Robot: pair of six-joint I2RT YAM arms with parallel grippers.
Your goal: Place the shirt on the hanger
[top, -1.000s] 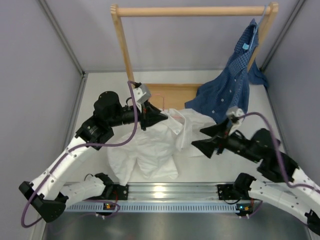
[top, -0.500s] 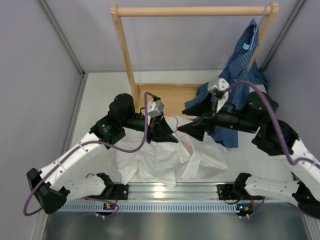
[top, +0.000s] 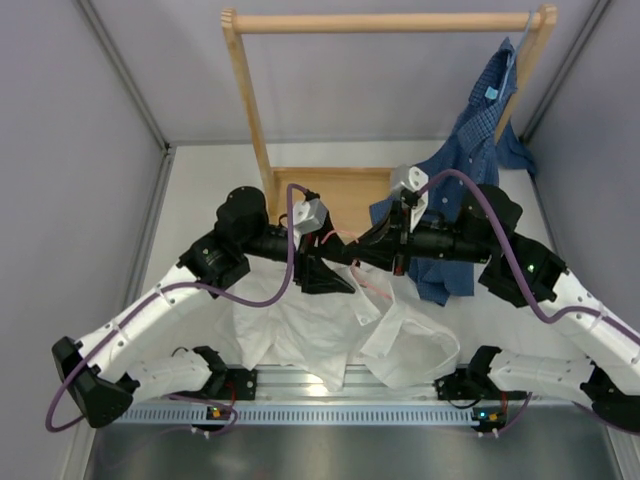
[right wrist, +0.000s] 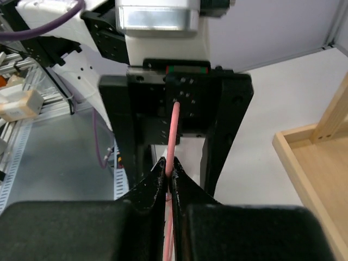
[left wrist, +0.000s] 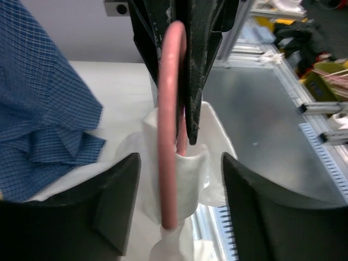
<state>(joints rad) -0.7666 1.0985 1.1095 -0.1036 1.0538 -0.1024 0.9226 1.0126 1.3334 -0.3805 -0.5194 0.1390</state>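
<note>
Right claw point(right wrist: 168, 166): clamped tight on the hanger point(left wrist: 167, 136).
Left claw point(left wrist: 179, 157): jaws apart, hanger between them, untouched.
Shirt point(top: 310, 325): collar round the hanger, rest slumped on the table point(top: 200, 190).

Even, bright overhead light; shadows were soft. Glare sat on the metal rail point(top: 320, 383). In both wrist views the near fingers point(left wrist: 114, 212) were out of focus.

The hanger point(left wrist: 166, 136) stands up from the shirt point(left wrist: 191, 176) — pinched above by the right gripper point(left wrist: 182, 117).
</note>
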